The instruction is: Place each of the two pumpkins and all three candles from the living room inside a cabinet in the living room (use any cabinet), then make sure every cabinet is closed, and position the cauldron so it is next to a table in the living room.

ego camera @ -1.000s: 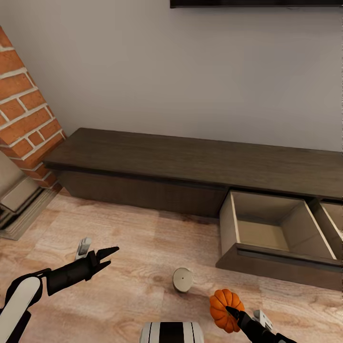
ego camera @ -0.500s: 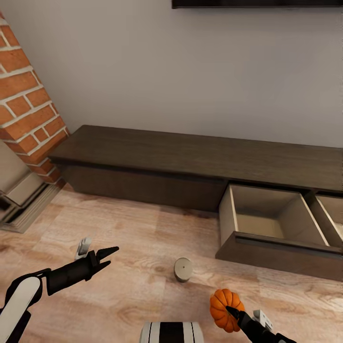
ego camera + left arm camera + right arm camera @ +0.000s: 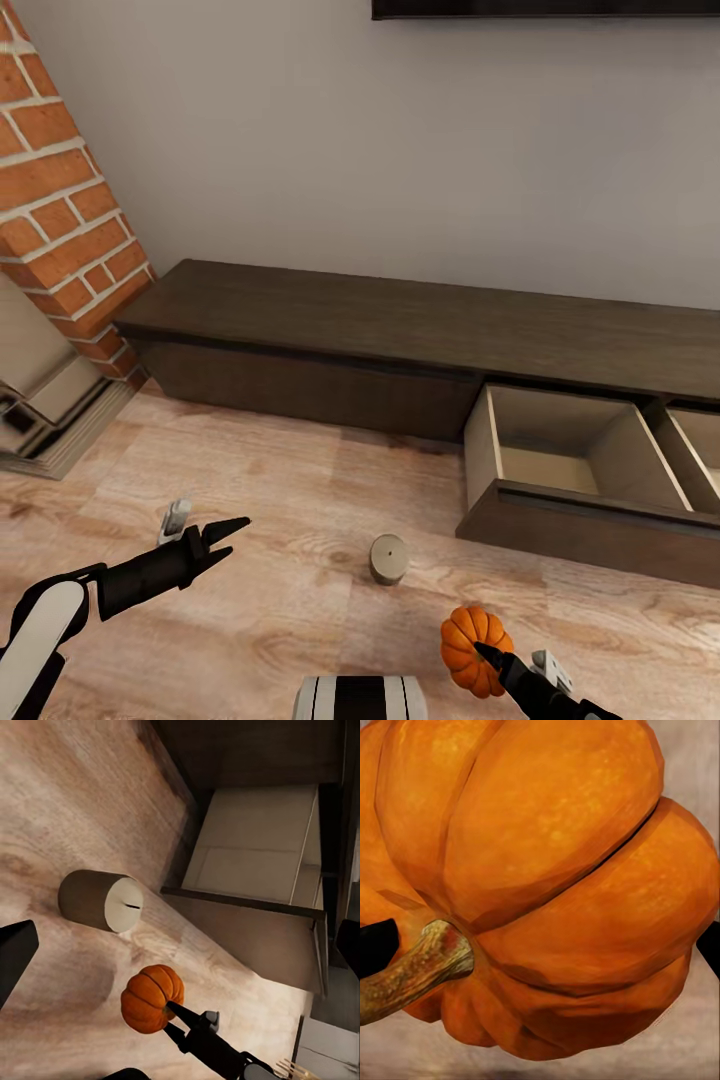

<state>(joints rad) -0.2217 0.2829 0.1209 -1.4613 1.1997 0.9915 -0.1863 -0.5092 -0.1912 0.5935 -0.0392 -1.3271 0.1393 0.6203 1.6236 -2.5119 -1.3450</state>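
The view has drifted leftward since earlier; the arms kept their pose. Right gripper (image 3: 478,655) clamped on the pumpkin (image 3: 472,645), likely rigid, light, best held across its ribs. Left gripper (image 3: 232,535) apart, empty. Candle (image 3: 388,558) stands before the cabinet (image 3: 400,350), drawer (image 3: 560,525) open.

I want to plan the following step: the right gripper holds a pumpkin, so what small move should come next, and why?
Probably carry the pumpkin in the right gripper forward and to the right, over the open drawer of the cabinet. The drawer is pulled out and looks empty, and the pumpkin is short of its front.
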